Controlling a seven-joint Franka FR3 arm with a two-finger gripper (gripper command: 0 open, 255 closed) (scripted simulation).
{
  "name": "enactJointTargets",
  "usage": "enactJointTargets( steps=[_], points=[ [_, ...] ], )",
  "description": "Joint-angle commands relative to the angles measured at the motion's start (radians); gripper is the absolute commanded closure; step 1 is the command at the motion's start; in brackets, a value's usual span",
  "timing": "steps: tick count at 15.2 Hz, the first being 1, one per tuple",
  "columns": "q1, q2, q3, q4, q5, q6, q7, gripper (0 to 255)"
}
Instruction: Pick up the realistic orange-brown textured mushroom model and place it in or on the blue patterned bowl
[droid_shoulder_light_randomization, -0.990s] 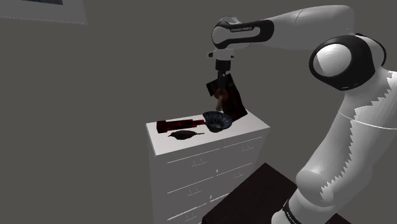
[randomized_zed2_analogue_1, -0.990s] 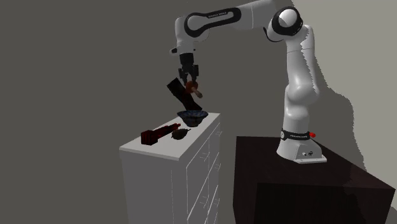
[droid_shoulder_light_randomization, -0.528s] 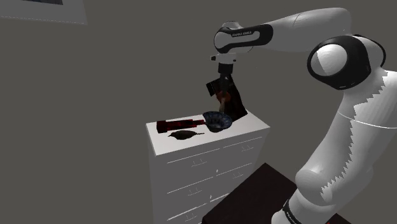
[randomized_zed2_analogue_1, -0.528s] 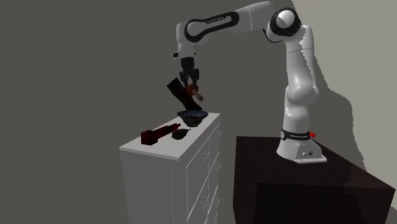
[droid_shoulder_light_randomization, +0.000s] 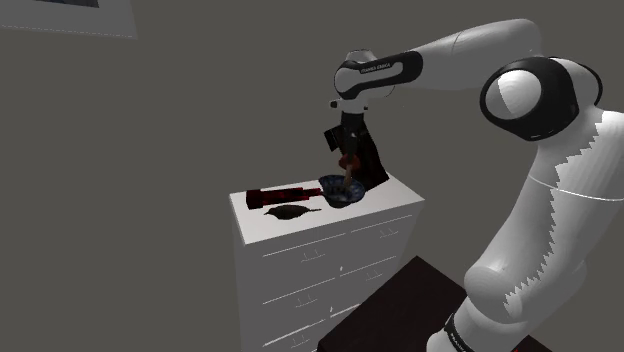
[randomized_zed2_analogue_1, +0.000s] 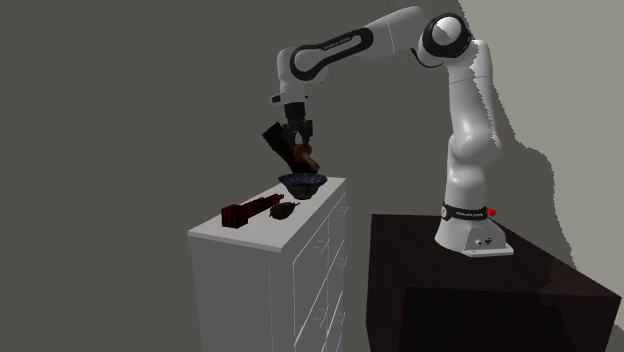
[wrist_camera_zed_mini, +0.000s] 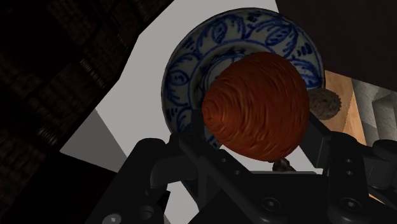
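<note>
The black pincer (droid_shoulder_light_randomization: 347, 148) hangs over a white chest of drawers (droid_shoulder_light_randomization: 330, 245). It is pinching the mushroom (wrist_camera_zed_mini: 256, 113). The mushroom has a round orange-brown cap with thin lines all over it. In the wrist view, a black finger (wrist_camera_zed_mini: 191, 143) presses on each side of the cap. The mushroom is up in the air and touches nothing but the pincer.

Right under the pincer sits the bowl (wrist_camera_zed_mini: 191, 70). It is white with blue leaves painted on it. The bowl stands on top of the chest of drawers, close to one end. In the second exterior view there is a small gap between the mushroom and the bowl.

Just behind the pincer a black block (droid_shoulder_light_randomization: 370, 165) leans over. Lower down and off to one side of the pincer, past the bowl, lie a long dark red thing (droid_shoulder_light_randomization: 285, 195) and a small dark pointy thing (droid_shoulder_light_randomization: 288, 213). I cannot tell what they are.

The white arm (randomized_zed2_analogue_1: 465, 130) goes from the pincer back to a dark box (randomized_zed2_analogue_1: 480, 300), which stands beside the chest of drawers.
</note>
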Motion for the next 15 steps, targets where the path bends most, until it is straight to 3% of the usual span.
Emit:
enactJointTargets(
  steps=[1,6,14,15],
  points=[
    [0.0,0.001,0.0,-0.027,0.0,0.029,0.001,255],
    [0.0,0.016,0.0,-0.073,-0.002,0.09,0.002,255],
    [0.0,0.016,0.0,-0.073,-0.002,0.089,0.002,255],
    [0.0,0.016,0.0,-0.073,-0.002,0.09,0.002,0]
  ],
)
